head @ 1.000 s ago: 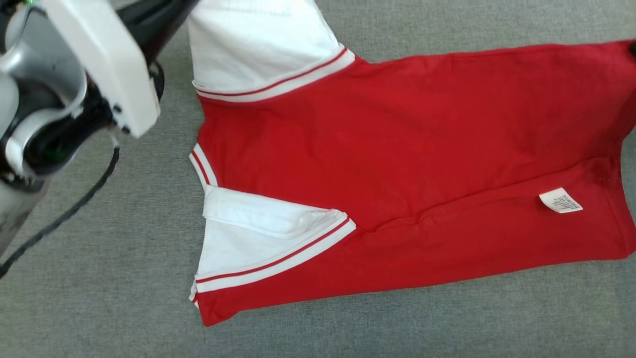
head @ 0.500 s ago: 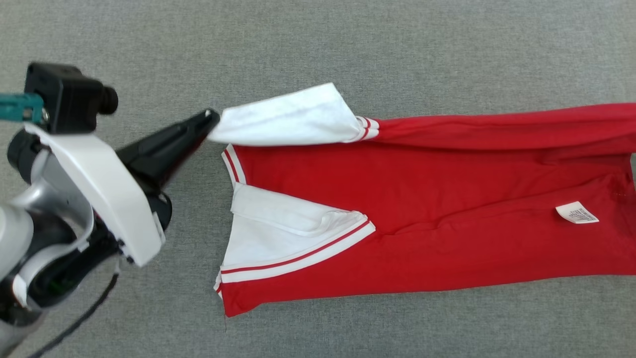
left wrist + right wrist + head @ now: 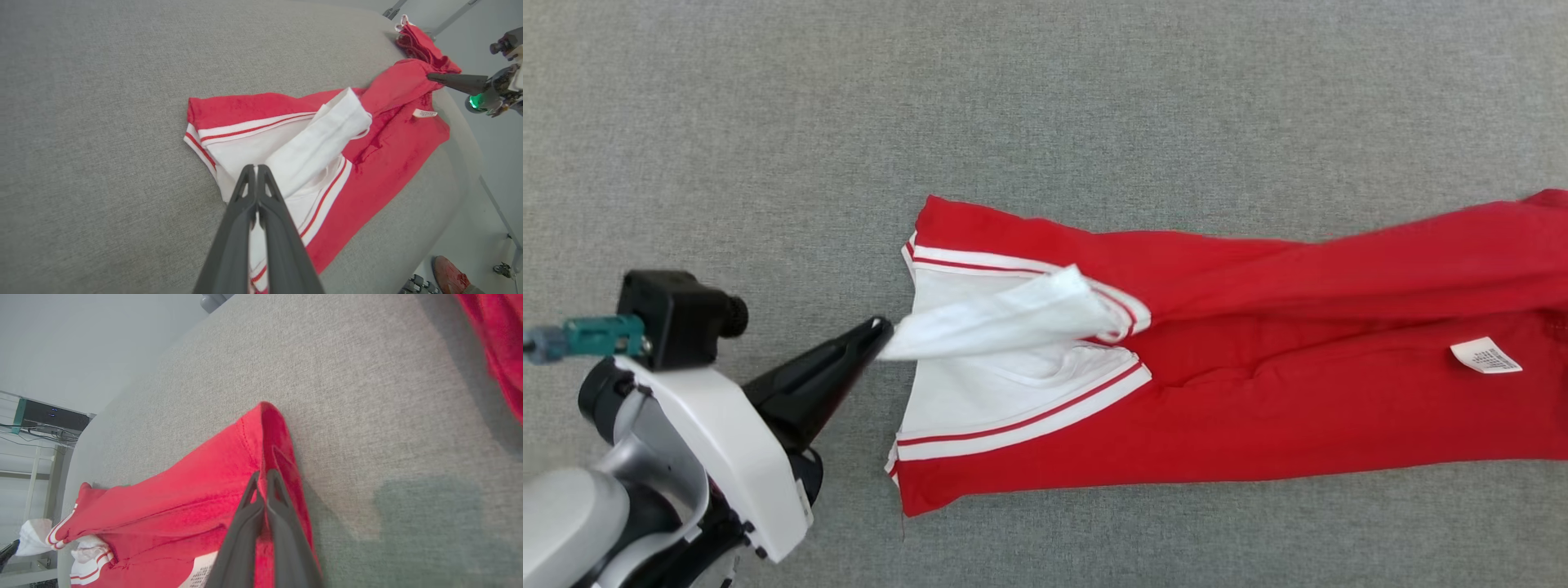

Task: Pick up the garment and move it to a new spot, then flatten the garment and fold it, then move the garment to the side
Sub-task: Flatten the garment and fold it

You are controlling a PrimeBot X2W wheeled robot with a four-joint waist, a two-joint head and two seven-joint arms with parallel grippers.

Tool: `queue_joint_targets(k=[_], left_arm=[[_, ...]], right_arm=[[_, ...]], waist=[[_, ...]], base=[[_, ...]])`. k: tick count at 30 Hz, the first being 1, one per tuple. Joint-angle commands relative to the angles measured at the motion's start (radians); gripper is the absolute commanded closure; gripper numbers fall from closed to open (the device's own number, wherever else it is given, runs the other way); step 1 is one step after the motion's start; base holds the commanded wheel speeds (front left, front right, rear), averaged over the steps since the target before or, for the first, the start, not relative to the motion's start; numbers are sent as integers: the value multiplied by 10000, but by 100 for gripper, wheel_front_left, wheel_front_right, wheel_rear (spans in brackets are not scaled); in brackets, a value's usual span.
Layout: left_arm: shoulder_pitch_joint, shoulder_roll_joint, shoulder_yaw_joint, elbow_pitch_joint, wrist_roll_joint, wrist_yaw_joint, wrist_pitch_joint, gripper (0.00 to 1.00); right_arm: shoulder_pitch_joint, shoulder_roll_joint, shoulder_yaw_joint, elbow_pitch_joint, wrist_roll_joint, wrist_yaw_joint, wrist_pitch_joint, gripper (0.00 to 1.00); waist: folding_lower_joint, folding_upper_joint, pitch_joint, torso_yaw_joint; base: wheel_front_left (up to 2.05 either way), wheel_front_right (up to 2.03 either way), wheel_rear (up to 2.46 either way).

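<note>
One garment (image 3: 1258,408), red in the body with two white sleeves, lies on the grey fabric surface (image 3: 1094,106). In your head view its long axis runs left to right. The sleeve end points to the robot's left and the hem end to the robot's right, where it passes out of the picture. One white care label (image 3: 1485,357) lies on the red cloth near the hem end.

Two grippers are at work, one at each end of the garment.

Left gripper (image 3: 876,331): you see its dark fingers pressed together, pinching the cuff of the upper sleeve (image 3: 1005,318). That sleeve is drawn across the shoulder area toward the gripper and is raised above the cloth beneath. The gripper sits just off the garment's left edge, its fingers pointing along the long axis toward the hem. The lower sleeve (image 3: 1013,400) lies flat on the body, bordered by a white band with one red stripe.

Right gripper (image 3: 263,475): in your right wrist view its fingers are likewise closed, clamped on a fold of red cloth at the hem edge. The left wrist view shows that corner lifted off the surface at the fingertips.

The garment spans the space between the two grippers. Its near long edge rests on the surface, and its far long edge is folded inward over the body.
</note>
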Motion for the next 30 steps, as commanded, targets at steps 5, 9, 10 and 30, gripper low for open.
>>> queue_joint_targets(k=[5,9,10,30], left_arm=[[676,-278,-383,593,550,52,-687,100],[1078,-925,-678,1369,879,65,-1391,74],[1160,-1090,-735,1575,967,94,-1597,51],[3617,-5813,1267,4048,7059,2285,-5179,0]], right_arm=[[674,197,49,-79,-23,-3,-196,98],[821,470,140,142,-173,-3,-357,0],[837,545,93,208,-208,-3,-479,0],[3144,2471,-339,182,-2999,-5,-5523,0]], waist=[[0,-1,-49,74],[0,-1,-238,68],[0,-1,-312,64],[0,-1,-2178,585]], base=[[0,0,0],[0,0,0],[0,0,0],[0,0,0]])
